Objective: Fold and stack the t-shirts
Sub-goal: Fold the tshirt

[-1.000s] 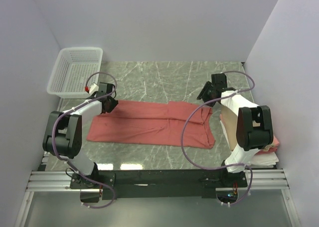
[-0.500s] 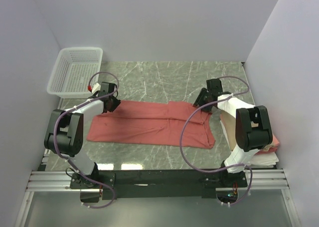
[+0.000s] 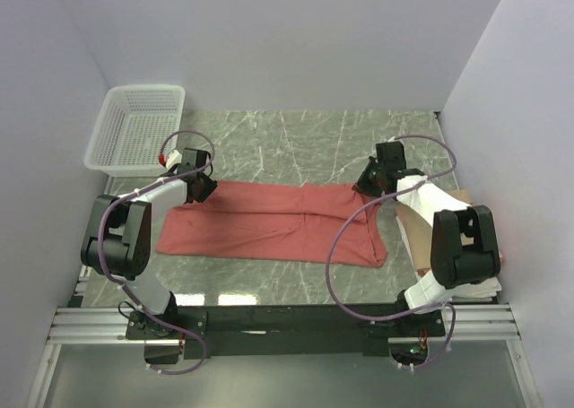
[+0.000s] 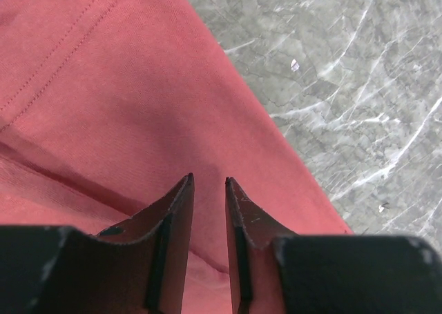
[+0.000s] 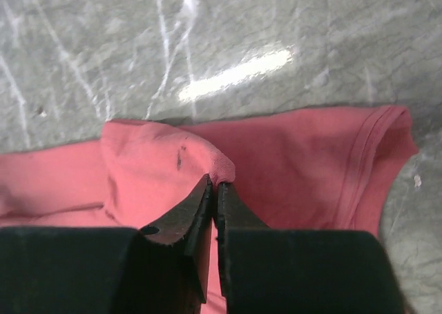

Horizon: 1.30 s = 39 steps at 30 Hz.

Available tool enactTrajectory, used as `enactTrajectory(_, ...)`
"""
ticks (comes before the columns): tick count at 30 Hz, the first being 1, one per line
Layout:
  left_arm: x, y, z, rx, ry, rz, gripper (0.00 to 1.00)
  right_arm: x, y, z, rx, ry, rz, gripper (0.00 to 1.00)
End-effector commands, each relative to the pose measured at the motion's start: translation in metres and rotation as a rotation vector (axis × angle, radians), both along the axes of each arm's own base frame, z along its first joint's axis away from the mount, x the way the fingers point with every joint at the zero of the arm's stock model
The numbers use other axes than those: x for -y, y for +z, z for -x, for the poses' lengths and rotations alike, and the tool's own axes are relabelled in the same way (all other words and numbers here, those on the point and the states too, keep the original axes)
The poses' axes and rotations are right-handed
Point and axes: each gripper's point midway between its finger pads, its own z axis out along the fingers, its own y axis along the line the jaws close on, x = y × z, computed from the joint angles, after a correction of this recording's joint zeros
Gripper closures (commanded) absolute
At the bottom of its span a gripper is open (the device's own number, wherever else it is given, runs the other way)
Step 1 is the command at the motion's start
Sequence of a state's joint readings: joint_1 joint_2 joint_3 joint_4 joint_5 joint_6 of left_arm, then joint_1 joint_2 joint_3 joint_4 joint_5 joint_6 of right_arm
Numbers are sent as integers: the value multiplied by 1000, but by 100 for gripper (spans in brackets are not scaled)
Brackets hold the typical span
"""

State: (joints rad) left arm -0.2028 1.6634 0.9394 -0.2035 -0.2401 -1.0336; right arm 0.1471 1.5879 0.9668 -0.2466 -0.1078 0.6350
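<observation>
A large salmon-red t-shirt (image 3: 269,221) lies flat across the marble table, folded lengthwise. My left gripper (image 3: 201,189) is at its far left corner. In the left wrist view the left gripper (image 4: 208,181) stands open with a narrow gap just over the red cloth (image 4: 124,100), gripping nothing. My right gripper (image 3: 369,180) is at the shirt's far right corner. In the right wrist view the right gripper (image 5: 215,183) is shut on a raised pinch of the red cloth (image 5: 159,155). Folded tan (image 3: 412,227), pink (image 3: 495,257) and white (image 3: 481,288) shirts lie stacked at the right, largely hidden by the right arm.
A white mesh basket (image 3: 148,90) stands at the far left corner of the table. Grey walls close in the left, back and right sides. Bare marble (image 3: 296,139) lies beyond the shirt, and a metal rail (image 3: 287,323) runs along the near edge.
My right gripper came down onto the shirt's far right corner and closed on a pinch of cloth. The left gripper has barely moved and stays open.
</observation>
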Motion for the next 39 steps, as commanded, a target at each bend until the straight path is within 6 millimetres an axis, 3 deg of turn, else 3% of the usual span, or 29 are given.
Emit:
enactTrajectory(1,4,12,-10,36,-11,4,70,-10,29,-1,102,37,-32,94)
enactTrajectory(16,-4,13,4,35,24,-1,70,-41,55,45,207,190,-77,98)
enactTrajectory(31,-30,13,25,38,66,-9,70,-41,44,106,228,265,-106,98)
enactTrajectory(39,-37,11,34,38,75,-9,70,-39,23,133,204,285,-123,98)
